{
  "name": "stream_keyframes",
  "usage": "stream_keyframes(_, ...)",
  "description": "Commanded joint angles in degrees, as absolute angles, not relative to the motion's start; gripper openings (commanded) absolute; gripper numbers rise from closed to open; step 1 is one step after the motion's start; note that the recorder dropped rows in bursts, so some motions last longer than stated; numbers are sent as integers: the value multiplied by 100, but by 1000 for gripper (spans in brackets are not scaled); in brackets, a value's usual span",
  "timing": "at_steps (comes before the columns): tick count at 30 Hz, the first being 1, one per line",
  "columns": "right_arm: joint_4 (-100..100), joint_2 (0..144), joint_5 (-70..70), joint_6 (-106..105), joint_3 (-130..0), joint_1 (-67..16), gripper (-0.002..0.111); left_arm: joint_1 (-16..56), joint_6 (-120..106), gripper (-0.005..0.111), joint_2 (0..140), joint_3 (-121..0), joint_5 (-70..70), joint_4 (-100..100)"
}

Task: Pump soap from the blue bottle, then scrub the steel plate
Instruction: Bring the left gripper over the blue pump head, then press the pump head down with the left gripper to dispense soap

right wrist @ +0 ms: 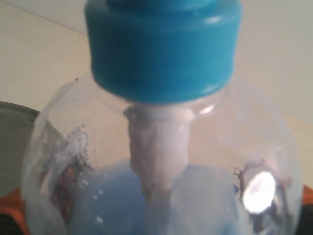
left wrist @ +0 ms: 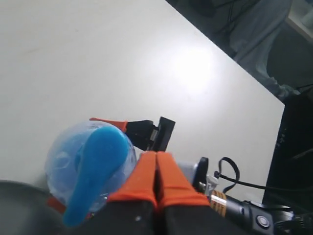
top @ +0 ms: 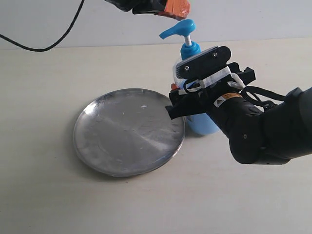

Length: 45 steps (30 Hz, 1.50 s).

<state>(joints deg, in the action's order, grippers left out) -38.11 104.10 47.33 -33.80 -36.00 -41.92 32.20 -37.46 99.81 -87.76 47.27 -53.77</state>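
"Is the soap [right wrist: 210, 196] coming out?"

"Not yet, it seems. The right gripper [top: 181, 100] is clasping the blue bottle [top: 204, 124], fingers spread wide round its body, just beside the steel plate [top: 122, 141]. The left gripper [top: 176, 10], fingers pressed together, is hovering just over the pump head [top: 181, 29]."

"So pumping and scrubbing are both waiting?"

"Both are looking undone."

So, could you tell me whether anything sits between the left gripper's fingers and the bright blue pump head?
Nothing visible does. The left gripper hangs just above the bright blue pump head of the clear plastic pump bottle, its orange fingers pressed together, with only open air between.
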Motion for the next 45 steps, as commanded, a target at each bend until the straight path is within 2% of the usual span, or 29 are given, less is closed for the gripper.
stream_keyframes(1,-3724,10395,4931,-3440,-3638,-4202,0,3251,-3693,0,10165,-8882,4684,-5196)
stream_keyframes(14,-3724,10395,4931,-3451,-3638,-4202,0,3251,-3098,0,10190,-8882,4553,-3604)
stream_keyframes(24,-3724,10395,4931,-3451,-3638,-4202,0,3262,-3282,0,10089,-9193,4502,-4707)
stream_keyframes(45,-3724,10395,4931,-3451,-3638,-4202,0,3275,-3422,0,10563,-9195,4314,-4993)
